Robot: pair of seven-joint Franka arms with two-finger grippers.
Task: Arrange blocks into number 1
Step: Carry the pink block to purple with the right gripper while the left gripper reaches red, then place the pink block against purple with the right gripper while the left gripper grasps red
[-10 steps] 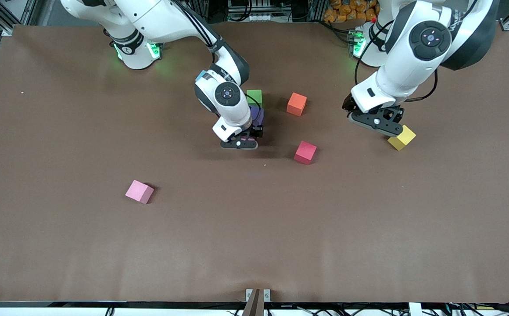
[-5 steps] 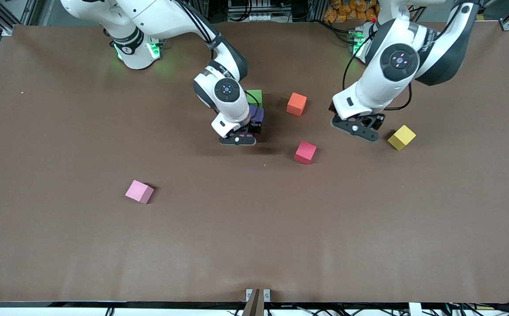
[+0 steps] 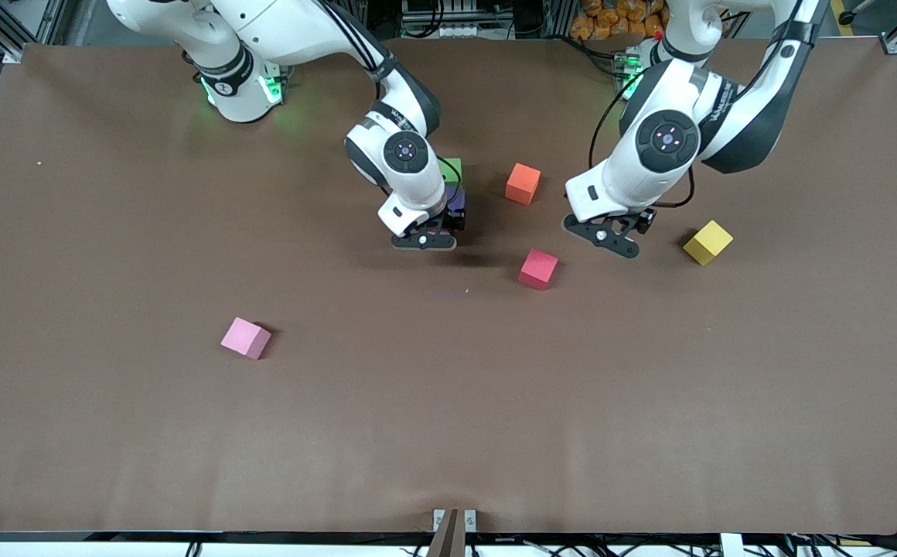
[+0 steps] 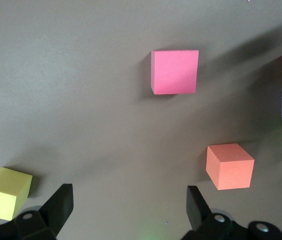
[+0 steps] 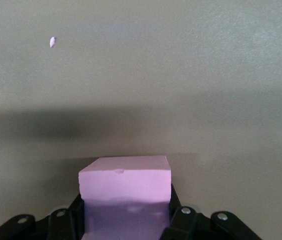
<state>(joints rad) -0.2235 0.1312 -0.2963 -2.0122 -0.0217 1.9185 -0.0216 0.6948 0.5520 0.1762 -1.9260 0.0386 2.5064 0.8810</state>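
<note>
My right gripper [image 3: 424, 241] is shut on a light pink block [image 5: 125, 186], low over the table right beside the purple block [image 3: 457, 202]. The green block [image 3: 451, 165] sits just past the purple one, toward the bases. My left gripper [image 3: 601, 236] hangs open with nothing between its fingers [image 4: 61, 201], over bare table between the red block [image 3: 538, 268] and the yellow block [image 3: 708, 242]. The left wrist view shows the red block [image 4: 174, 71], the orange block [image 4: 229, 166] and the yellow block [image 4: 6, 192]. A second light pink block [image 3: 246, 338] lies alone toward the right arm's end.
The orange block [image 3: 523, 183] stands between the two arms, farther from the front camera than the red one. The brown table [image 3: 448, 418] stretches wide nearer the front camera. A small pale crumb [image 5: 52, 42] lies on the cloth.
The left arm has swung from above the yellow block toward the red block, its gripper staying open. The right gripper has shifted slightly with the pink block held.
</note>
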